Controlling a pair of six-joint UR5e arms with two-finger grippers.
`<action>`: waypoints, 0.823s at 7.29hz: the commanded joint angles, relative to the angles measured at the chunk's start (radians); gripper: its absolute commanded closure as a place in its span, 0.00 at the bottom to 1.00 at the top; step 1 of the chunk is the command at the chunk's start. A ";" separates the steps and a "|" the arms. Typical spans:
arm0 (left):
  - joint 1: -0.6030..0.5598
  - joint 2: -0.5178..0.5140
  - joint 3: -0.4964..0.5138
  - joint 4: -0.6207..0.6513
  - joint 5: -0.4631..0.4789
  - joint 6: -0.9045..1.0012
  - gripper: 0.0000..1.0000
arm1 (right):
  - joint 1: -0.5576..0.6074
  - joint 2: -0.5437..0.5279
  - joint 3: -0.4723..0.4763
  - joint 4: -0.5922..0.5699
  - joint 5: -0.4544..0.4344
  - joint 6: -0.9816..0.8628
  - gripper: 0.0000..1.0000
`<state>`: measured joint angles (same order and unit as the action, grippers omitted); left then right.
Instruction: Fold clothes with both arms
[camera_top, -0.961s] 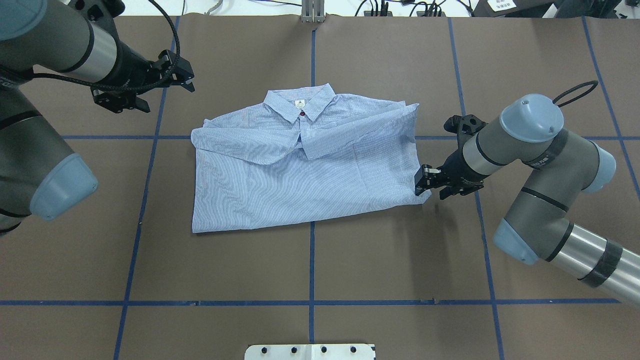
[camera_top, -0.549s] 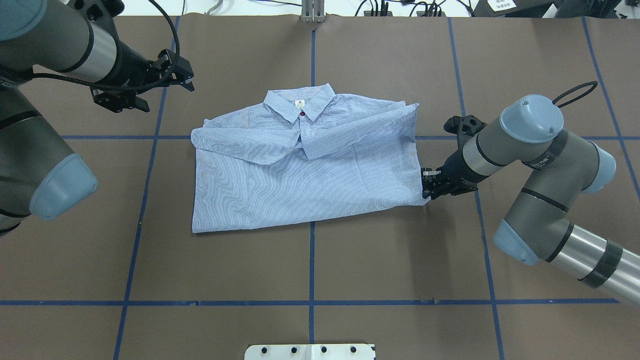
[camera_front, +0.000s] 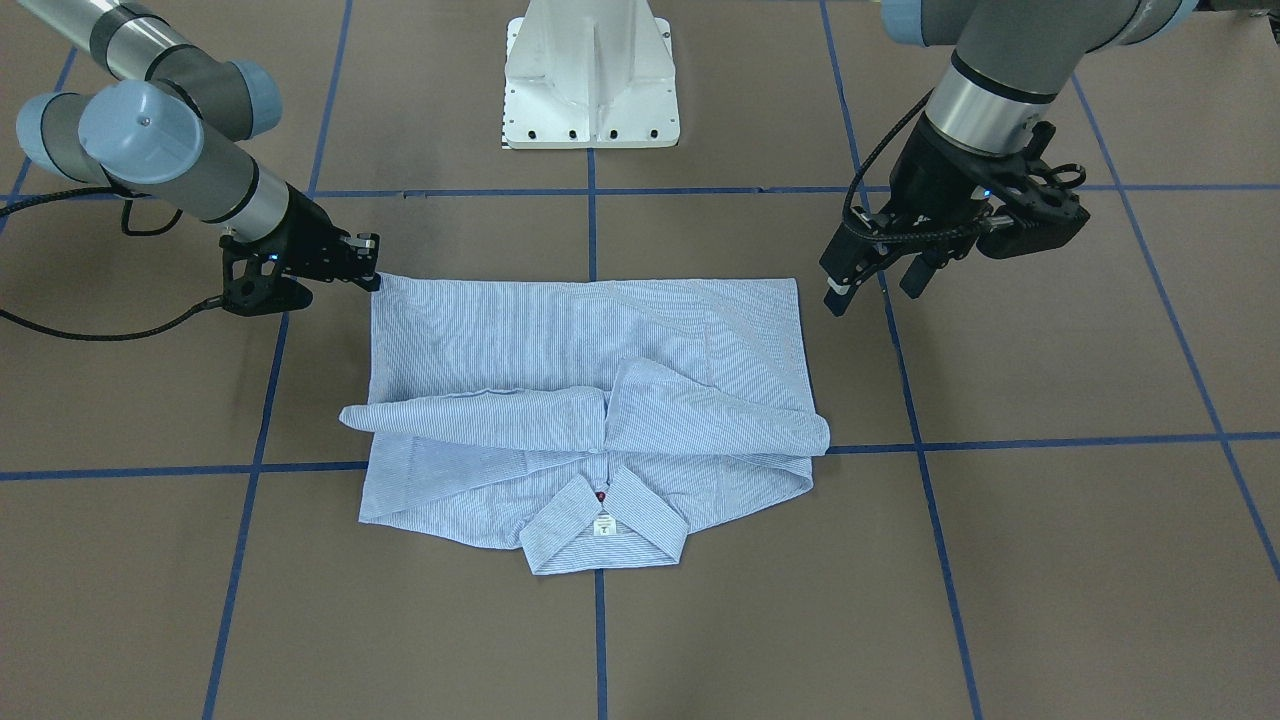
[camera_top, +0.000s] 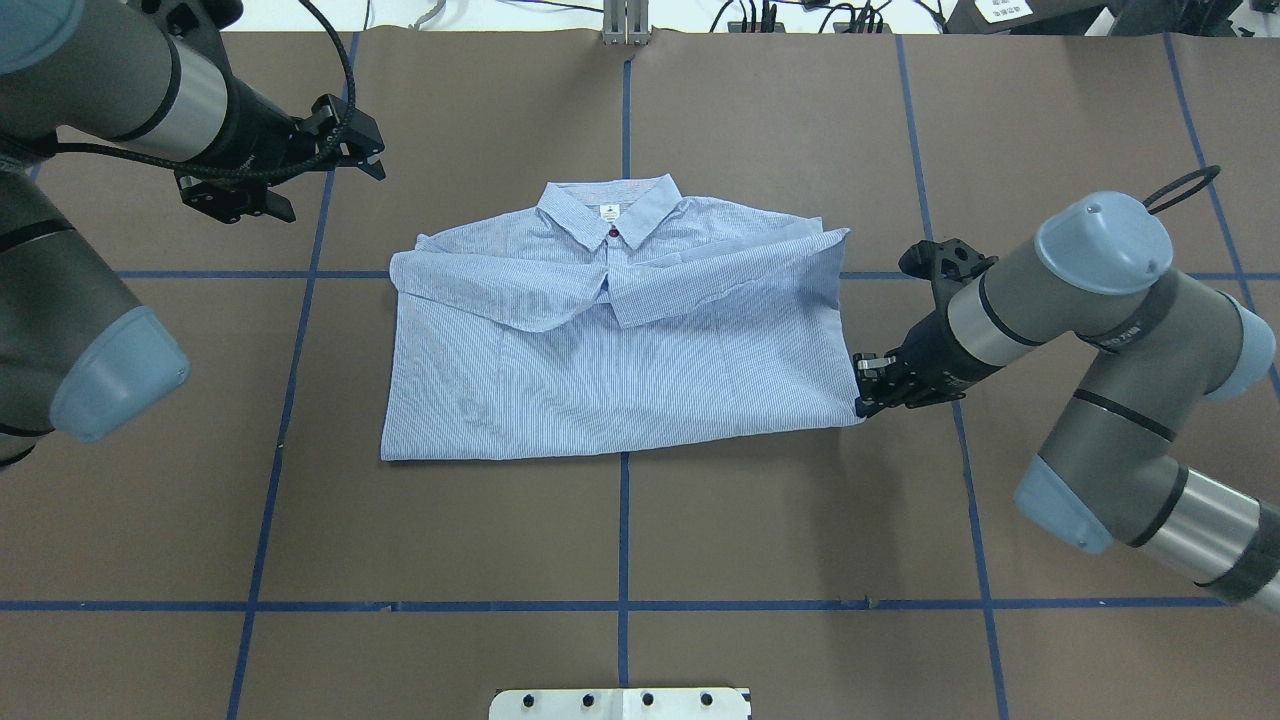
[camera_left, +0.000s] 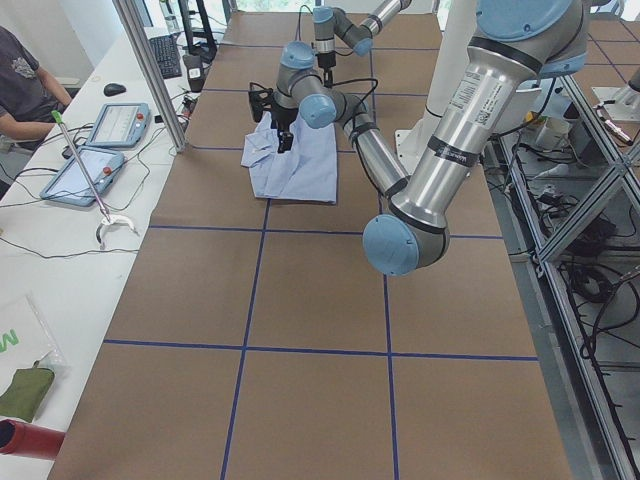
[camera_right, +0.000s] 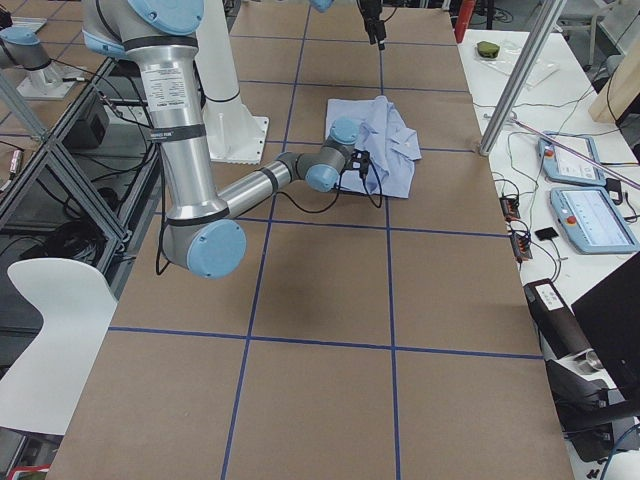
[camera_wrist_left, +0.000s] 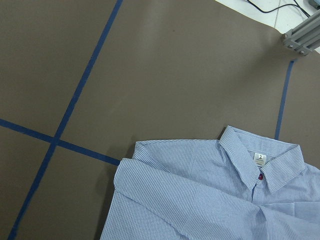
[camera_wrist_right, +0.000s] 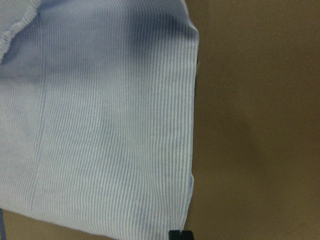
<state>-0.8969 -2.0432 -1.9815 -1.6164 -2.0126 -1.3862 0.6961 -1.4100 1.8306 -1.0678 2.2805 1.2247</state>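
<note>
1. Shirt (camera_top: 620, 370) lies flat on the table (camera_top: 800, 520), sleeves folded in, collar on the far side.
2. Right gripper (camera_top: 862, 398) has its jaws pinched tight on the near right hem corner.
3. Left gripper (camera_top: 365, 158) hovers far left, jaws spread, empty.
4. I'd bring the left down onto the near left corner, then lift both evenly so the fold lands straight.

I count 1 shirt (camera_top: 620, 350) on 1 bench (camera_top: 800, 520), with 1 red button (camera_top: 613, 232) and 1 white label (camera_top: 607, 212) showing. 2 arms: left arm (camera_top: 120, 90), right arm (camera_top: 1060, 290). 2 pincers: left pincer (camera_front: 875, 292), right pincer (camera_top: 866, 388). 1 white pedestal (camera_front: 592, 75). Off to the side I see 2 tablets (camera_left: 122, 124) (camera_left: 83, 172) and 1 person (camera_left: 25, 85).
</note>
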 joint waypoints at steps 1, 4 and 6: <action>0.000 0.000 -0.011 0.009 0.000 -0.002 0.00 | -0.032 -0.159 0.172 0.020 0.064 -0.004 1.00; -0.002 0.003 -0.014 0.009 0.003 -0.002 0.00 | -0.128 -0.366 0.200 0.302 0.186 0.036 1.00; -0.002 0.005 -0.016 0.009 0.017 -0.002 0.00 | -0.187 -0.379 0.202 0.315 0.224 0.048 1.00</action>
<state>-0.8989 -2.0399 -1.9965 -1.6076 -2.0017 -1.3882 0.5434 -1.7751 2.0305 -0.7717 2.4777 1.2648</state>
